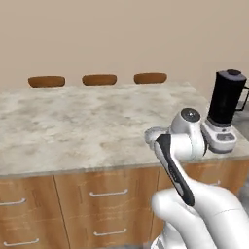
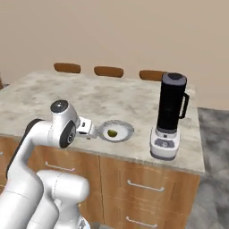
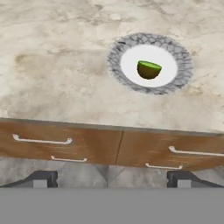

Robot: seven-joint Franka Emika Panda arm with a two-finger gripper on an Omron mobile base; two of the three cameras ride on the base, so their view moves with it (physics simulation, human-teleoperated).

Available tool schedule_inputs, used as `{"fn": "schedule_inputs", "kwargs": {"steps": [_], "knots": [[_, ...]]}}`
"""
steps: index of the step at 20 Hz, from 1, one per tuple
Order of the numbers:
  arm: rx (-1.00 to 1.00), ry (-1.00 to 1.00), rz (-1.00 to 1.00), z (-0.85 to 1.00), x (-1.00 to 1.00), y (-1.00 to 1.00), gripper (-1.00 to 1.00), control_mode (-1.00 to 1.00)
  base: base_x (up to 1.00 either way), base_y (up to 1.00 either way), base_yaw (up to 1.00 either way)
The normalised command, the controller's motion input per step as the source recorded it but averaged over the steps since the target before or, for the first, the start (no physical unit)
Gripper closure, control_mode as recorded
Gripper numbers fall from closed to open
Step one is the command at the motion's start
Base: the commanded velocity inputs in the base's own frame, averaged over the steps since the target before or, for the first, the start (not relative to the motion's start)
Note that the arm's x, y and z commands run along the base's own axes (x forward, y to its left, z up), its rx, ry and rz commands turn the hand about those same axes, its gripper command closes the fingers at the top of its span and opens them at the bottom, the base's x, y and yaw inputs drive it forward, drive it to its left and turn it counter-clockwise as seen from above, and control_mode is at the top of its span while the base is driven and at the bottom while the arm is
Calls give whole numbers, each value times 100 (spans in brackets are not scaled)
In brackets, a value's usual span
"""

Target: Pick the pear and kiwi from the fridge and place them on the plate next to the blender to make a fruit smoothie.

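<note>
Marbled beige stone forms the counter [image 1: 73, 121] across the middle of the left base view, its front edge running above wooden drawers [image 1: 107, 204] in the lower half; most of the slab lies bare toward the left and centre; the blender [image 1: 226, 109], black jar on a silver-grey base, stands at the right edge near the counter's front; the white arm [image 1: 187, 146] rises at lower right and covers part of the plate [image 1: 151, 133], whose pale rim peeks out just left of it; three brown chair backs [image 1: 99, 79] line the far side against a plain tan wall.

From the right base view, the plate [image 2: 117, 131] sits near the counter's front edge at centre, just left of the blender [image 2: 171, 116] with a bare gap between them; the kiwi [image 2: 112, 133], small and yellow-green, lies inside it.

Hand view: the gripper [image 3: 111, 178] hangs off the counter's front edge, over the drawer fronts, its two dark fingertips [image 3: 41, 178] spread wide and holding nothing; the plate [image 3: 179, 65], veined grey rim around a white well, lies at upper right; the kiwi [image 3: 148, 70] rests in the well, bright green on top, darker olive below.
</note>
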Motion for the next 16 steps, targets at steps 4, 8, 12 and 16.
{"fn": "schedule_inputs", "kwargs": {"steps": [4, 8, 12, 16], "knots": [[0, 0, 0, 0, 0, 0, -100, 100, -33, 5, 98], [0, 0, 0, 0, 0, 0, -100, 100, -16, 24, 100], [0, 0, 0, 0, 0, 0, -100, 100, -7, 60, 92], [0, 0, 0, 0, 0, 0, -100, 100, 33, 87, 66]]}}
